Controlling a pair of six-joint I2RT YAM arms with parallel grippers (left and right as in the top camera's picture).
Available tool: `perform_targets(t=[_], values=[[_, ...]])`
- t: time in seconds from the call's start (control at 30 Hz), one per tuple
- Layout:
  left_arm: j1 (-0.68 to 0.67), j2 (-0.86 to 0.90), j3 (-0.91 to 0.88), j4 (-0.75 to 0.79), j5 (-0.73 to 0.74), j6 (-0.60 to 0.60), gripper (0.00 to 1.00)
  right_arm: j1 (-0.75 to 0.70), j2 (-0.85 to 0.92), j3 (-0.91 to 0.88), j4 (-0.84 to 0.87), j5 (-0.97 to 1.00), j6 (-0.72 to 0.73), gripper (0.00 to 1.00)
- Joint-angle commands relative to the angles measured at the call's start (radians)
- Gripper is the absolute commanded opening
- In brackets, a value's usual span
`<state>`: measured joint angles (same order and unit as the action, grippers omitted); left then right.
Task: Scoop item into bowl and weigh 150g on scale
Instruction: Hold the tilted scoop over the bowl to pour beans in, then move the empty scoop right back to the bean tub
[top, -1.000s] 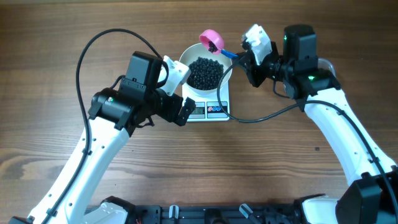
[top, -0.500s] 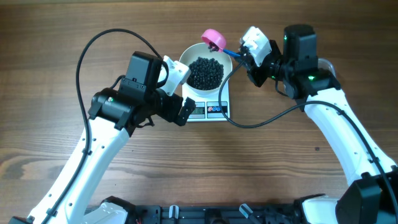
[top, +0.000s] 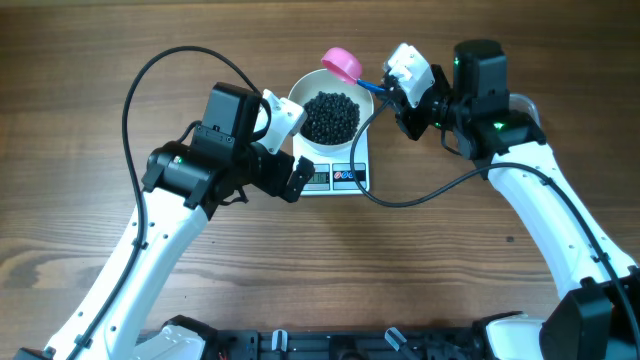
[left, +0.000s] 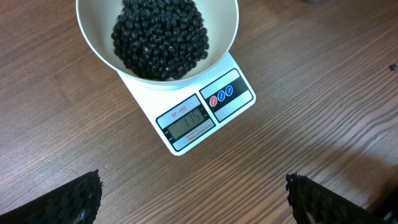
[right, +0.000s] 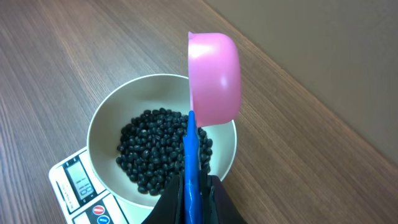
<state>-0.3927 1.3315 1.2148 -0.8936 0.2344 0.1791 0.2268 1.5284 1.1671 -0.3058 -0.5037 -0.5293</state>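
Observation:
The white bowl (top: 297, 104) stands on the scale (top: 342, 178) and holds a heap of the item, black beans (top: 330, 116). My right gripper (top: 392, 92) is shut on the blue handle (right: 189, 155) of a pink scoop (right: 214, 78). The scoop hangs over the bowl's (right: 106, 134) far rim, its cup turned on edge. My left gripper (left: 194, 199) is open above bare wood in front of the scale (left: 239, 102), with nothing between its fingers (left: 74, 199). The lit display (left: 189, 121) shows digits that look like 115.
A black cable (top: 420, 190) runs over the table from the scale's right side toward the right arm. Another cable (top: 150, 70) loops above the left arm. Brown wood table (top: 80, 120) lies all around.
The right gripper has shifted very slightly, and the pink scoop has turned a little with it. The left arm, bowl and scale have not moved.

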Motion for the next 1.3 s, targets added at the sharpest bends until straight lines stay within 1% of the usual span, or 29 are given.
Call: perform_targets(t=[0.0,0.07,0.17,0.27,0.33,0.4,0.5,0.67,0.87,1.0,1.13,1.17,1.23,1.27], values=[[-0.005,-0.004,0.016,0.002,0.016,0.016,1.00,0.006,-0.016,0.003,0.006,0.006,-0.016,0.04],[-0.005,-0.004,0.016,0.002,0.016,0.016,1.00,0.006,-0.016,0.003,0.008,0.006,0.013,0.04],[-0.005,-0.004,0.016,0.002,0.016,0.016,1.00,0.004,-0.016,0.003,0.043,0.008,0.160,0.04],[-0.005,-0.004,0.016,0.002,0.016,0.016,1.00,-0.014,-0.017,0.003,0.122,0.010,0.343,0.04],[-0.005,-0.004,0.016,0.002,0.016,0.016,1.00,-0.034,-0.021,0.003,0.177,0.010,0.414,0.04],[-0.005,-0.004,0.016,0.002,0.016,0.016,1.00,-0.072,-0.031,0.003,0.241,0.011,0.453,0.04],[-0.005,-0.004,0.016,0.002,0.016,0.016,1.00,-0.156,-0.047,0.003,0.299,0.015,0.454,0.04],[-0.005,-0.004,0.016,0.002,0.016,0.016,1.00,-0.334,-0.050,0.003,0.312,0.018,0.454,0.04],[-0.005,-0.003,0.016,0.002,0.016,0.016,1.00,-0.488,-0.050,0.003,0.312,0.018,0.451,0.04],[-0.005,-0.004,0.016,0.002,0.016,0.016,1.00,-0.555,-0.050,0.003,0.311,0.018,0.451,0.05],[-0.005,-0.003,0.016,0.002,0.016,0.016,1.00,-0.579,-0.050,0.003,0.243,0.018,0.445,0.04],[-0.005,-0.003,0.016,0.002,0.016,0.016,1.00,-0.579,-0.050,0.003,0.205,0.018,0.423,0.04],[-0.005,-0.003,0.016,0.002,0.016,0.016,1.00,-0.579,-0.050,0.003,0.065,0.017,0.307,0.04],[-0.005,-0.004,0.016,0.002,0.016,0.016,1.00,-0.579,-0.050,0.003,0.021,0.017,0.276,0.04]])
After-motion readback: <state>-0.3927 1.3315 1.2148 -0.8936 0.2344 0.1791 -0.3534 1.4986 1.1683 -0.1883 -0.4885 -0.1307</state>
